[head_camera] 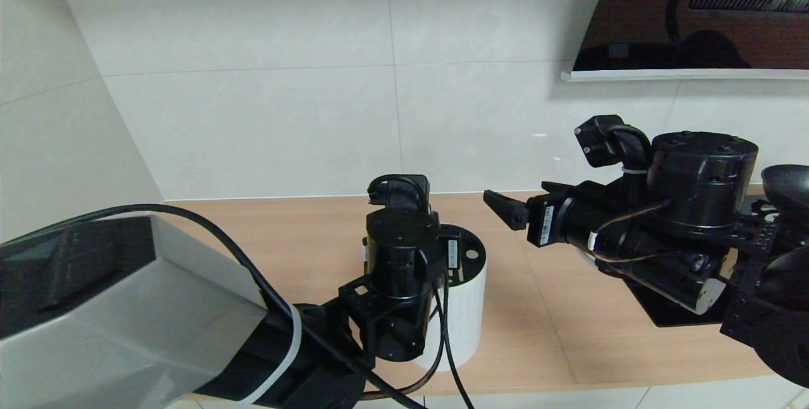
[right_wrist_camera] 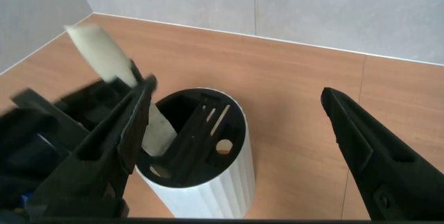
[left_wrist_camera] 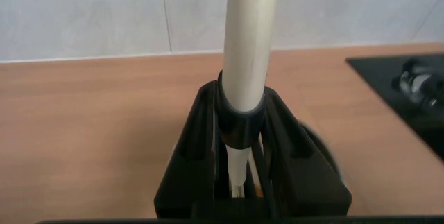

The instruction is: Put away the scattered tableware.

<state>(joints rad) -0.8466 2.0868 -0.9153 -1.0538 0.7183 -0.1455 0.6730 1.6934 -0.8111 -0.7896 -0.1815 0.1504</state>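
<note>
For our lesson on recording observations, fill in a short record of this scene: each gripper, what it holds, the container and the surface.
Left gripper: shut on a cream-handled utensil, over the holder
Right gripper: open, empty, off to the holder's side
Holder: white cylinder, black slotted top, upright
Surface: wooden counter against a tiled wall

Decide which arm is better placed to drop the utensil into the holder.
Left. The left gripper is shut on the cream utensil right over the white holder's slotted top, so likely it need only lower and release. The right gripper is open, empty, and off to the holder's side.
</note>
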